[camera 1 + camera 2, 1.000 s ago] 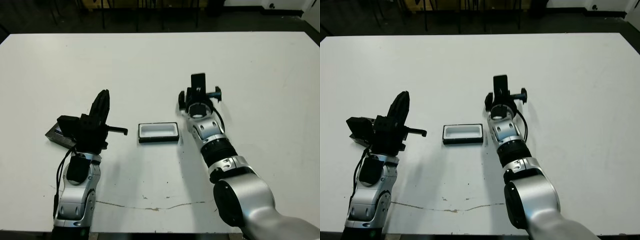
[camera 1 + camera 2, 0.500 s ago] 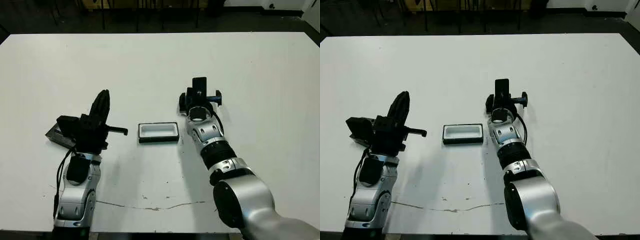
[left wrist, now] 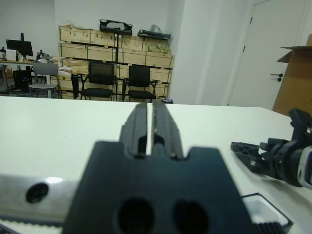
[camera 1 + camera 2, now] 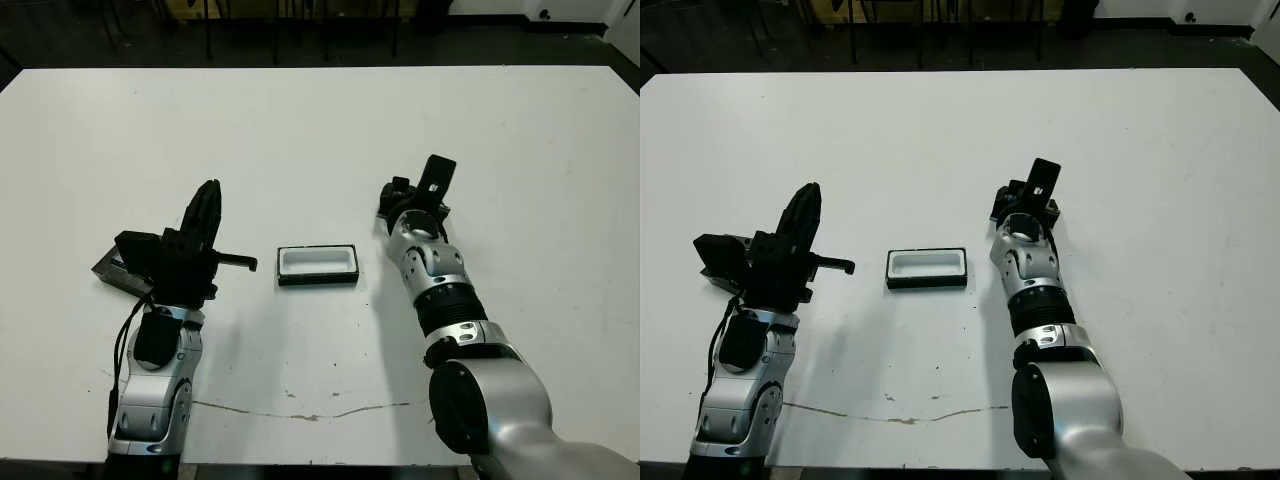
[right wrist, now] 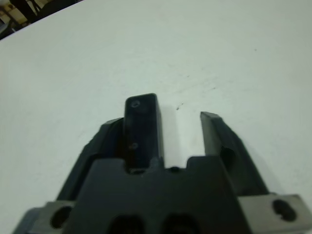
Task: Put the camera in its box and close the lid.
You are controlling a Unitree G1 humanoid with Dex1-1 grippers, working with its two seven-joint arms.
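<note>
The camera (image 5: 141, 126) is a slim black bar standing between the fingers of my right gripper (image 5: 162, 118). It leans against one finger, and a clear gap separates it from the other finger (image 5: 219, 139). From the head the camera (image 4: 438, 175) sticks out of that gripper, tilted to the right, to the right of the box and a little farther back. The box (image 4: 318, 279), a black tray with a white lining, lies open at the table's middle. My left gripper (image 4: 208, 190) is shut on nothing. It points up and away above the lid (image 4: 108, 268), which lies flat at the left.
A thin dark scratch line (image 4: 300, 412) runs across the white table (image 4: 300, 130) near its front edge. Beyond the far edge are chairs (image 3: 102, 80) and shelves of crates (image 3: 97, 46).
My right wrist has rolled and shifted a little to the right, so the camera now leans right instead of standing straight. The left arm, box and lid have not moved.
</note>
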